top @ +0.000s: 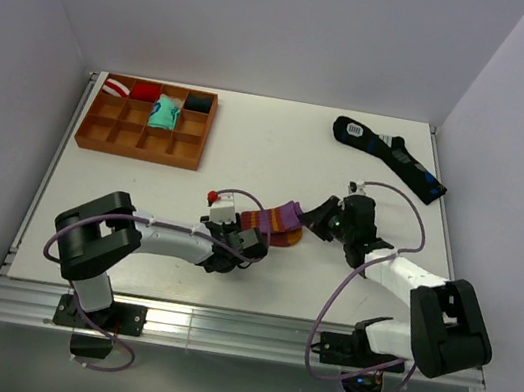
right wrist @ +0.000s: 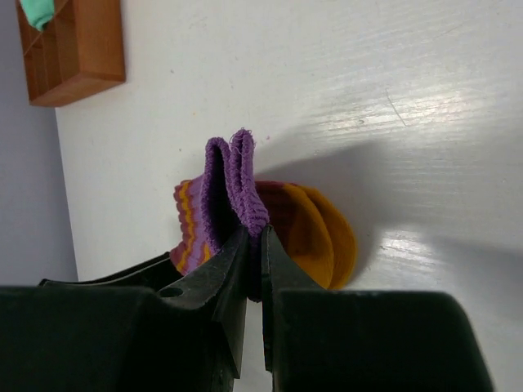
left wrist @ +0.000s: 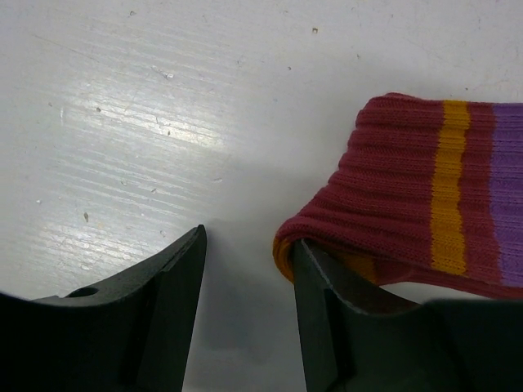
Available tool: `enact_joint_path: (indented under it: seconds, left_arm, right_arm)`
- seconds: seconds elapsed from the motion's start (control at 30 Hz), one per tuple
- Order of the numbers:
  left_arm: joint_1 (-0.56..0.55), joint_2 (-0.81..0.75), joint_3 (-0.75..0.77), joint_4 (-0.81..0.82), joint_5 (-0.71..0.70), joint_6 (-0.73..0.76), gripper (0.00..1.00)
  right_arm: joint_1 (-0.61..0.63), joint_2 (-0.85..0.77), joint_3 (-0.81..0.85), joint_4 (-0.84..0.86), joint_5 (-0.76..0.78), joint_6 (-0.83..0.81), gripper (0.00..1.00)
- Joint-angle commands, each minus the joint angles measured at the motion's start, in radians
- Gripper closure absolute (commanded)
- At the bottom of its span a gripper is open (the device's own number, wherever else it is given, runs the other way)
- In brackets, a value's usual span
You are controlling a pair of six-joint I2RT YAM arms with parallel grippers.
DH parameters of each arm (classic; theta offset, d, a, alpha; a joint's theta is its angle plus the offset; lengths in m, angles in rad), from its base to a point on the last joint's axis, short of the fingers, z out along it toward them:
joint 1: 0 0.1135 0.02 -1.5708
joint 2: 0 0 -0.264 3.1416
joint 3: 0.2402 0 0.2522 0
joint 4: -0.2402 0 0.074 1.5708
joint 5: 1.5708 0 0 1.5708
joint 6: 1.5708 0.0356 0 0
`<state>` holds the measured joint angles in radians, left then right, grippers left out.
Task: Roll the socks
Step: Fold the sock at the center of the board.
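Observation:
The maroon socks (top: 273,221) lie folded on the white table between the two arms, with the purple cuff raised on the right. My right gripper (top: 315,222) is shut on the purple cuff (right wrist: 233,175) and holds it upright, with the orange toe (right wrist: 323,233) behind it. My left gripper (top: 239,240) is open at the socks' left end. In the left wrist view its right finger (left wrist: 327,318) sits under the folded maroon edge (left wrist: 400,188), and its left finger (left wrist: 167,302) stands apart over bare table.
A wooden compartment tray (top: 101,132) at the back left holds several small rolled bundles; its corner shows in the right wrist view (right wrist: 78,41). A long black sock with blue marks (top: 391,156) lies at the back right.

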<state>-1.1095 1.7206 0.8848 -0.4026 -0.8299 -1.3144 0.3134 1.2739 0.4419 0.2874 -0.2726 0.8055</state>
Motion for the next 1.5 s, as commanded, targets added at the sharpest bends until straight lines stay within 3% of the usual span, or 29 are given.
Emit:
enact_joint_path:
  seconds: [0.0, 0.43, 0.67, 1.0, 1.13, 1.47]
  left_arm:
    - [0.005, -0.032, -0.017, -0.071, 0.011, 0.035, 0.48]
    - [0.005, -0.055, -0.014, -0.064, 0.017, 0.055, 0.48]
    - [-0.021, -0.197, -0.040, -0.001, 0.043, 0.148, 0.38]
    - [-0.050, -0.352, -0.040, -0.009, 0.038, 0.159, 0.31]
    - [-0.007, -0.314, -0.041, 0.096, 0.063, 0.225, 0.28]
    - [0.154, -0.176, -0.061, 0.439, 0.281, 0.431, 0.20]
  right_arm:
    - [-0.010, 0.050, 0.020, 0.032, 0.058, -0.022, 1.00]
    - [-0.005, 0.142, -0.028, 0.027, 0.116, 0.011, 1.00]
    - [-0.004, 0.171, -0.046, 0.062, 0.115, 0.008, 1.00]
    - [0.018, 0.183, -0.042, 0.058, 0.136, -0.012, 1.00]
    - [0.026, 0.177, -0.046, 0.047, 0.153, -0.015, 1.00]
    - [0.030, 0.168, -0.046, 0.024, 0.165, -0.017, 1.00]
